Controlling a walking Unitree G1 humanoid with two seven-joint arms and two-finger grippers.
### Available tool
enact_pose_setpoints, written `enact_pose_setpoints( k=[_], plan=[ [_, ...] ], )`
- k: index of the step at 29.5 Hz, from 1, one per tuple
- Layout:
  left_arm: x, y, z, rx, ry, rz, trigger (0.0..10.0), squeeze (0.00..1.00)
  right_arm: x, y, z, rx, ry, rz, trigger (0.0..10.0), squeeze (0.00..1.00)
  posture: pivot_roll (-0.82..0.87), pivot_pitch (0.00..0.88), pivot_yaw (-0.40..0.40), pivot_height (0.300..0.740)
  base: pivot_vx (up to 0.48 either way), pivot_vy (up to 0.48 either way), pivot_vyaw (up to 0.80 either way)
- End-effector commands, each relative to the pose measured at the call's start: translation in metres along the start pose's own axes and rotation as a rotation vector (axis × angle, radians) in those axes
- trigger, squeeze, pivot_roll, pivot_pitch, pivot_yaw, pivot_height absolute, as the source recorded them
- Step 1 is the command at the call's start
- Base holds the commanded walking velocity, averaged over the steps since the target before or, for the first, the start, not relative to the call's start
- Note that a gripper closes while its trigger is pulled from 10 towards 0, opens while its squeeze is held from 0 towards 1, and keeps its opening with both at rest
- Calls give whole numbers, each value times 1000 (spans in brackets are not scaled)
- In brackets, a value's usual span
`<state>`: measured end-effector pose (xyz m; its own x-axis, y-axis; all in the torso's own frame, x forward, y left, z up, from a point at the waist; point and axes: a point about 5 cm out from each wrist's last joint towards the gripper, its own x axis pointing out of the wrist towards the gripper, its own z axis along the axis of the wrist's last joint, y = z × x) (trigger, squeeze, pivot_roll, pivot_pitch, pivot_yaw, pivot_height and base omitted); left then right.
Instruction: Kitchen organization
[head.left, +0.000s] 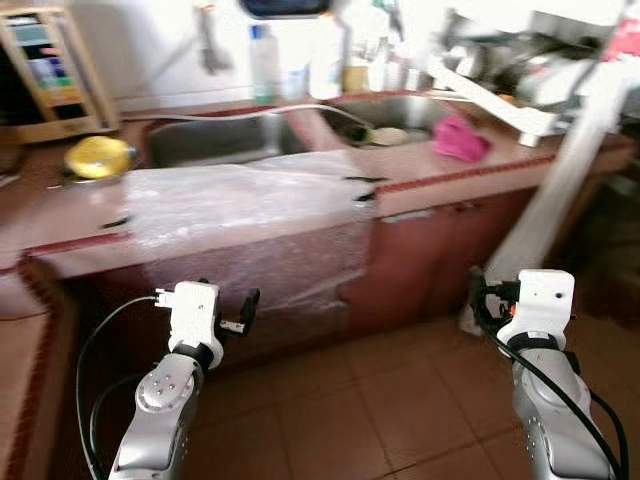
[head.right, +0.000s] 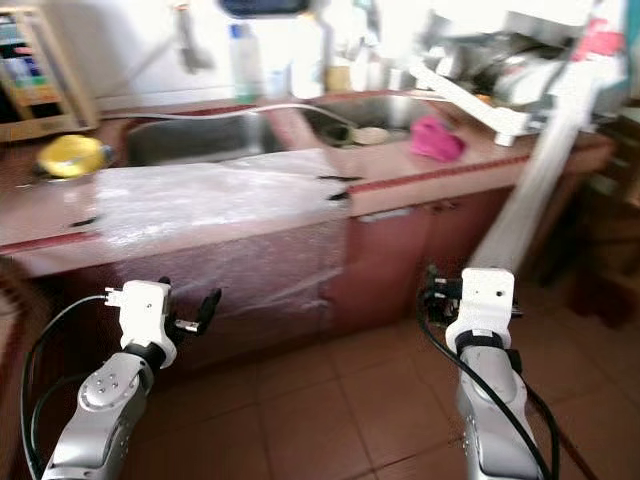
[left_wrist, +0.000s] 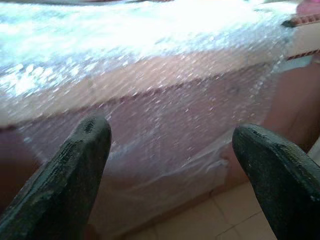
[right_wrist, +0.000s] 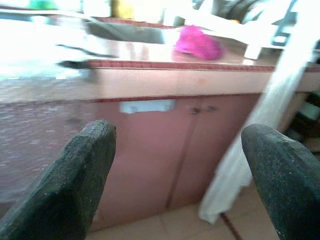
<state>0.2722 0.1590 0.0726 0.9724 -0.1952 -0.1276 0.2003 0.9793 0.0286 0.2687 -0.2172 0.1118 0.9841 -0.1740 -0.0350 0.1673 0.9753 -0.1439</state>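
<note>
The scene is viewed from the head's two eyes, forward and down, onto a kitchen counter (head.left: 440, 185) and tiled floor (head.left: 400, 400); nearly the same field is shared. The bubble wrap (left_wrist: 150, 100) draped over the counter edge is faced closely from the left wrist. The cabinet doors (right_wrist: 170, 145) and pink cloth (right_wrist: 197, 44) are faced from the right wrist.

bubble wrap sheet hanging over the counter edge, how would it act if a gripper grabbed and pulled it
The bubble wrap drapes over the counter edge and sags down the cabinet front, so it is probably floppy and light. It would likely bunch or slide rather than lift flat. Dark strips at its right edge may be tape, which could resist a pull.
</note>
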Motion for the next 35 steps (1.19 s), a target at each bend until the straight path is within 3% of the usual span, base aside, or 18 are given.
enact_pose_setpoints(
  k=[1,19,26,35],
  plan=[
    [2,1,0,13,-2,11,10000,0,1,-1,0,-4,0,2,10000,0,11,0,3,740,0,0,800],
    [5,-2,-2,2,-10,11,10000,0,2,1,0,7,-1,11,10000,0,6,0,-2,740,0,0,784],
    [5,-3,-1,10,-18,5,10000,0,3,1,0,11,-3,12,10000,0,9,0,-7,740,0,0,0],
    [7,-1,18,25,-116,12,10000,0,5,3,11,9,-61,9,10000,0,6,0,-16,740,0,0,0]
  ],
)
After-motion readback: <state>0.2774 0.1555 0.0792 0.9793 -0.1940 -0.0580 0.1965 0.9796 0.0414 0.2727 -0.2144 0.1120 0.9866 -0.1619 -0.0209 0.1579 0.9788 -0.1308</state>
